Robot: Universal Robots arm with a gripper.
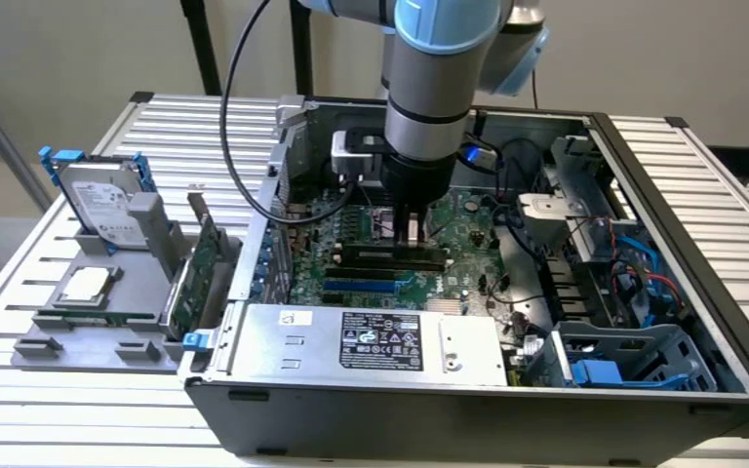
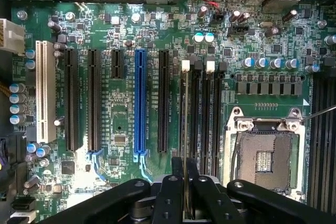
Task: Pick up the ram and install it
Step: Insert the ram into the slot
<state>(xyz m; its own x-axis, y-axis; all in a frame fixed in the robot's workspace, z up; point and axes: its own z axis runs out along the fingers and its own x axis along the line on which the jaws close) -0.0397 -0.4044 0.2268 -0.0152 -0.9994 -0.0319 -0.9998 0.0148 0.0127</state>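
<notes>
A: One stick, one main risk. First, the expansion card (image 1: pixel 200 265) is standing in the tray outside the case, well apart from the blue slot (image 2: pixel 140 103). It is not our part.

B: Where is the ram sitting?

A: The ram (image 2: pixel 184 114) is showing edge-on as a thin strip. It is lying past the black slot beside the blue slot, on the side toward the processor socket (image 2: pixel 265 156). It is running along the first memory slot (image 2: pixel 184 77). The gripper (image 2: pixel 185 182) is pinching it, fingers (image 2: pixel 173 192) drawn nearly together.

B: Is it seated?

A: I cannot tell.

B: What might be going wrong?

A: My judgement only: if the stick is sitting skewed to the slot, or the white latch (image 2: pixel 185 65) is not standing open, pressing risks jamming or bending it.

B: And the pose?

A: The arm (image 1: pixel 424 88) is hanging straight down into the case, wrist vertical, tool low over the board near the blue slot.
</notes>
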